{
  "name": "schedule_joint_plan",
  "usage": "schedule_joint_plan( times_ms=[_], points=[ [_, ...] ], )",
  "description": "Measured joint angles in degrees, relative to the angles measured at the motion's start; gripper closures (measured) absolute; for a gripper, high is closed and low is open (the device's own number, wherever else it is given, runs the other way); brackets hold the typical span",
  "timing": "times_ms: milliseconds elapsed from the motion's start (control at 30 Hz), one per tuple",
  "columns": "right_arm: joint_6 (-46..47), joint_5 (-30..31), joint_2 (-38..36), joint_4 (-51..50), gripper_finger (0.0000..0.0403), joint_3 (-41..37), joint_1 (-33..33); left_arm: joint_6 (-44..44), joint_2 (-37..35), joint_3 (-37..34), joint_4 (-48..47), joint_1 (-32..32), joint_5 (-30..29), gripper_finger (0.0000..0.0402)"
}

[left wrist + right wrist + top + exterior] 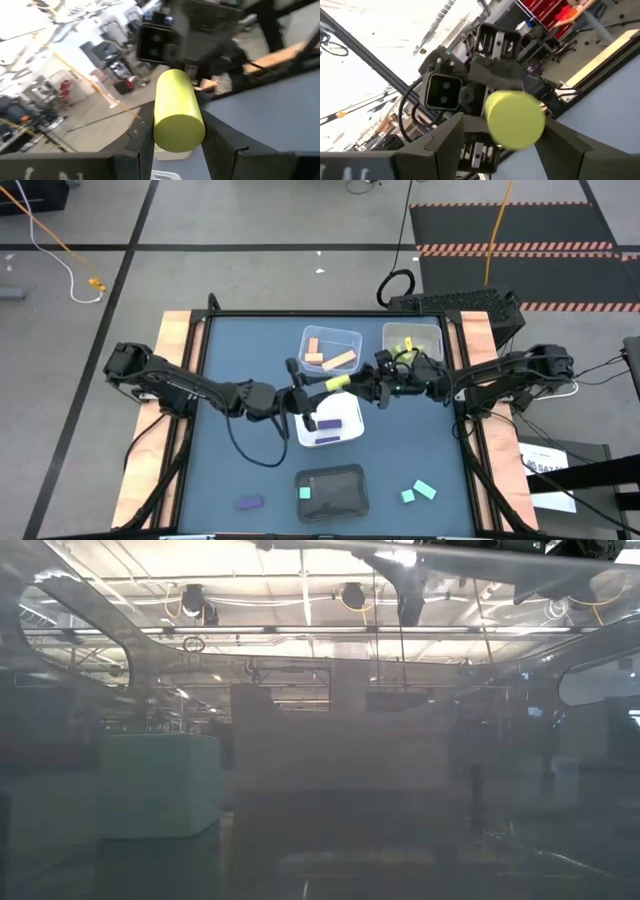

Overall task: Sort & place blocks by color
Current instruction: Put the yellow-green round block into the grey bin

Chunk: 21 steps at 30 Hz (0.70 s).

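A yellow-green cylinder block (pixel 336 383) hangs level in mid-air over the middle of the table, above the white tray's (pixel 352 430) far edge. My left gripper (pixel 318 388) reaches in from the left and is shut on it. My right gripper (pixel 357 384) comes level from the right and is open. Its two fingers stand on either side of the cylinder's other end (pixel 514 120); whether they touch it I cannot tell. The low view shows a teal block and the ceiling through haze. My left gripper pinches the cylinder's curved sides (pixel 165 107) between its two fingers, near the end that faces its wrist. The fingers (pixel 220 145) come level from the table's left and lie along the cylinder. The cylinder is lifted clear and lies level, pointing at my right gripper.
A clear tray (pixel 345 335) holds orange blocks, a grey-beige tray (pixel 430 332) yellow-green pieces, the white tray purple blocks, a black tray (pixel 345 502) one teal block. Loose on the table lie a purple block (pixel 249 502) near left and two teal blocks (pixel 420 491) near right.
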Motion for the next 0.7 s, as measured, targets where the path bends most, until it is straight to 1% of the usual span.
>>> schedule_joint_plan(
  times_ms=[133, 367, 500, 600, 700],
  points=[
    [-0.27, 2.25, 1.27, 2.27, 0.0188, 0.00, 0.14, 0.74, 0.00, 0.00, 1.21, 0.76, -0.07, 0.0272],
    [-3.16, 5.99, 1.47, 3.48, 0.0188, 0.00, 0.11, -0.57, 0.00, 0.06, -0.34, 1.10, -0.01, 0.0272],
    [-3.87, 6.37, 1.43, 3.50, 0.0190, 0.00, 0.11, -0.50, 0.00, 0.07, 0.29, 1.56, 0.08, 0.0272],
    [-5.29, 7.51, 1.43, 3.55, 0.0202, 0.00, 0.11, 0.54, 0.00, 0.05, 1.21, 2.11, 0.12, 0.0272],
    [-6.47, 9.20, 1.43, 3.39, 0.0224, 0.00, 0.11, 0.66, 0.02, 0.07, 1.26, 2.75, 0.56, 0.0272]
  ],
)
